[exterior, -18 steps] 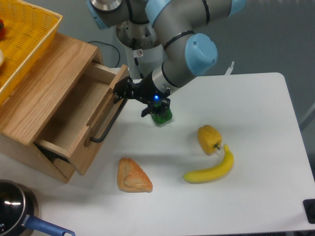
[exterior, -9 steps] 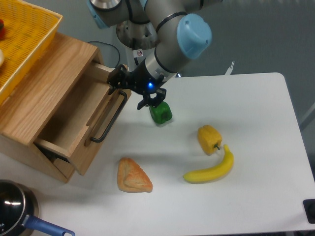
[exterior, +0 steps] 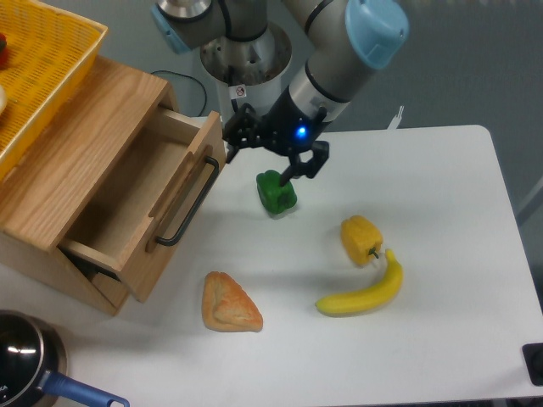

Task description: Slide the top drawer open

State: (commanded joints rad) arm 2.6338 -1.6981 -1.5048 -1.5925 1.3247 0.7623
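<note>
- The table (exterior: 441, 254) carries everything; the cabinet (exterior: 81, 153) sits on its left side with a yellow basket (exterior: 47, 59) on top
- The drawer (exterior: 136, 212) stands well out of the cabinet, its inside bare and open to view; its long axis runs along the cabinet, from upper right to lower left, and the front panel faces the middle of the table
- The black handle (exterior: 191, 203) lies along that front panel, running from upper right to lower left
- The arm (exterior: 339, 59) has swung right over the last second: it was pressed in by the handle's upper end, and now it hangs above the table, clear of the drawer
- The gripper (exterior: 254, 140) is off the handle, just beside the drawer's top corner; its jaws are wide apart
- The drawer has not moved while the arm drew away, so I judge the pull finished and the arm retreating
- The pastry (exterior: 229, 303), banana (exterior: 363, 292), yellow pepper (exterior: 361, 240) and green pepper (exterior: 277, 192) lie untouched; a pot (exterior: 25, 360) shows at the lower left
</note>
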